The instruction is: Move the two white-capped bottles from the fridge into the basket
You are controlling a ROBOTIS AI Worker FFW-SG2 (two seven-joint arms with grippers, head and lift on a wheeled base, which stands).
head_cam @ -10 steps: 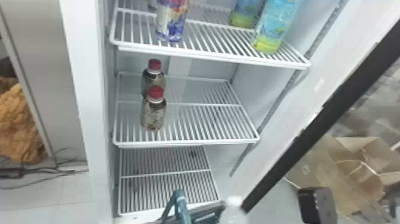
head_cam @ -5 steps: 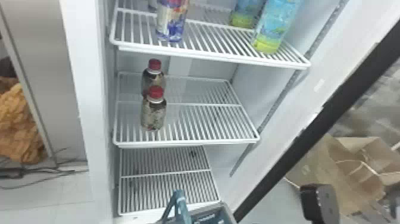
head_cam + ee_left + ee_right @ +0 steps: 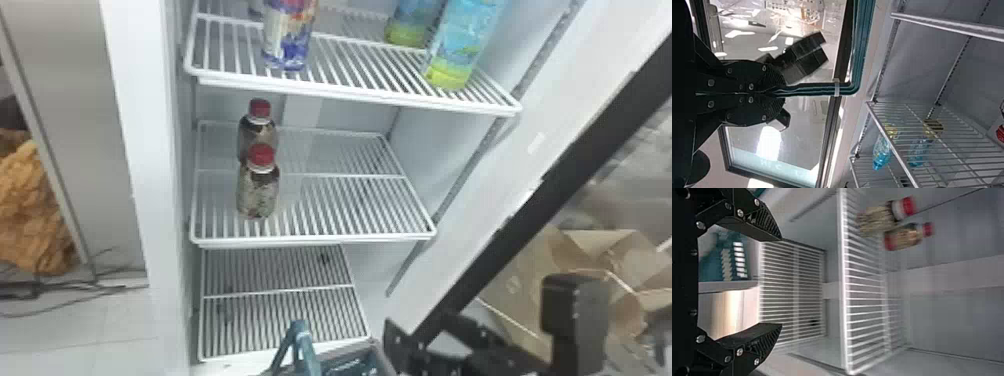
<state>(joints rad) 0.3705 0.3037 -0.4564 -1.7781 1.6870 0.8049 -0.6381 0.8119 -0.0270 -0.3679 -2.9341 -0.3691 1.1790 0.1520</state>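
Note:
Low in the head view is my right gripper (image 3: 417, 327), beside the right rim of the teal basket (image 3: 350, 367). It stands open with nothing between its fingers; in the right wrist view the gripper (image 3: 781, 282) has the fridge's wire shelves beyond it and part of the basket (image 3: 721, 266) behind its fingers. The basket's handle (image 3: 302, 345) rises in front of the fridge's lowest shelf. My left gripper (image 3: 781, 92) is shut on the handle (image 3: 844, 89) in the left wrist view. Most of the basket's inside is hidden.
Two red-capped bottles (image 3: 258, 195) stand one behind the other on the middle shelf (image 3: 325, 237). Overhead, the upper shelf (image 3: 370, 95) holds a blue-and-red bottle (image 3: 289, 40) and blue-green bottles (image 3: 457, 50). The fridge door (image 3: 575, 155) stands open at the right, cardboard beyond it.
A white shape at the basket's right side, seen a second ago, is gone from there. My right gripper has come into the head view from the lower right. Basket and shelf bottles look the same.

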